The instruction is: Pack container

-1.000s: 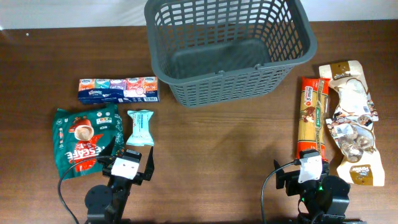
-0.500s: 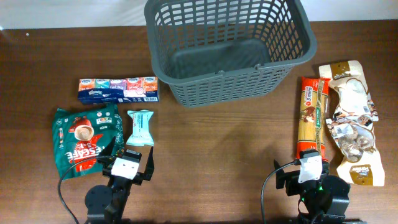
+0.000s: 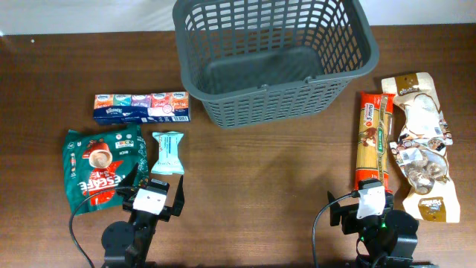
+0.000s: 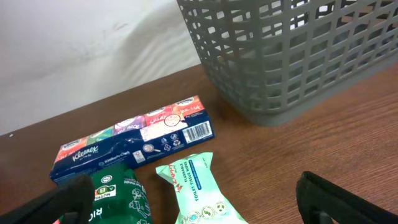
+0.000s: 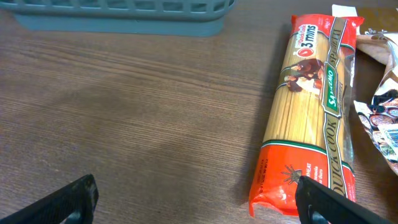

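The container (image 3: pixel 275 104), a large dark grey slotted basket, stands at the far middle of the wooden table (image 3: pixel 253 186), upright, its solid base in plain sight from above; your two arms sit at the near edge, one on either side. Your left gripper (image 4: pixel 193 186) is spread wide with nothing between its fingers; it points towards a small pale green packet (image 3: pixel 168 152) that lies just in front of it. A green Nescafe pouch (image 3: pixel 100 167) lies just beside that packet on the left; a long Kleenex tissue pack (image 3: pixel 141 108) lies crosswise beyond both, near the basket's left front corner but apart from it. Your right gripper (image 5: pixel 196 183) is equally wide open and holds nothing; a long packet of spaghetti (image 3: pixel 373 141) lies lengthwise to the right of the basket, its near end close to the right-hand finger in the wrist view. A brown and white pouch (image 3: pixel 422 149) lies alongside the spaghetti on its outer side, the two edges meeting or nearly so. All five packets lie flat on the table, outside the basket.
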`<state>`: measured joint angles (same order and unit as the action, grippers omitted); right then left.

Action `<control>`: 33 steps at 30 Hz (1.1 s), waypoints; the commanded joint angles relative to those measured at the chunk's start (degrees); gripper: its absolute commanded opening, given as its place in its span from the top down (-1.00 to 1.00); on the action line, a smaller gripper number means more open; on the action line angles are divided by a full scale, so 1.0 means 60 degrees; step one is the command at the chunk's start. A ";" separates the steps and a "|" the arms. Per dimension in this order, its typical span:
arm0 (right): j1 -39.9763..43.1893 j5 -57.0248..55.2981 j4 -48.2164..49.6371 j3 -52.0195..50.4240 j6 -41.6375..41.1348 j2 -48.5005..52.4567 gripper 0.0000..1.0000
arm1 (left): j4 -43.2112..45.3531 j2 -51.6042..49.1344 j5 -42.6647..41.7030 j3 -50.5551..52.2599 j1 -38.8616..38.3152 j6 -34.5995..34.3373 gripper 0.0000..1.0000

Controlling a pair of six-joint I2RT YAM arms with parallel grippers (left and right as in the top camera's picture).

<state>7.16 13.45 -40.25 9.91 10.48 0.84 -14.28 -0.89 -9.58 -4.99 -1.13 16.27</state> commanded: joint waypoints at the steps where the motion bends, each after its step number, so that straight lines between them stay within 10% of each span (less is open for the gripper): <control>1: 0.0055 0.0080 0.0004 -0.0044 -0.0047 -0.0106 -0.99 | 0.0029 0.0098 0.0000 0.0069 -0.0044 0.0004 -0.98; 15: 0.0051 0.0495 0.0066 -0.0044 -0.0073 -0.0106 -0.98 | 0.0058 0.0098 -0.0364 0.0069 -0.0044 -0.0025 -0.99; 26: 0.0051 0.0517 0.0947 -0.0044 -0.3956 -0.0106 -0.98 | 0.0947 0.0098 -0.1271 0.0066 -0.0044 -0.0029 -0.99; 33: 0.0055 0.0659 0.0725 -0.0047 -0.4156 -0.0106 -0.98 | 0.1239 0.0098 -0.2022 0.0066 -0.0044 -0.0033 -0.99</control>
<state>7.16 16.53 -35.66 9.89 -11.88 0.84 -7.22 -0.86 -18.37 -4.97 -1.13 16.25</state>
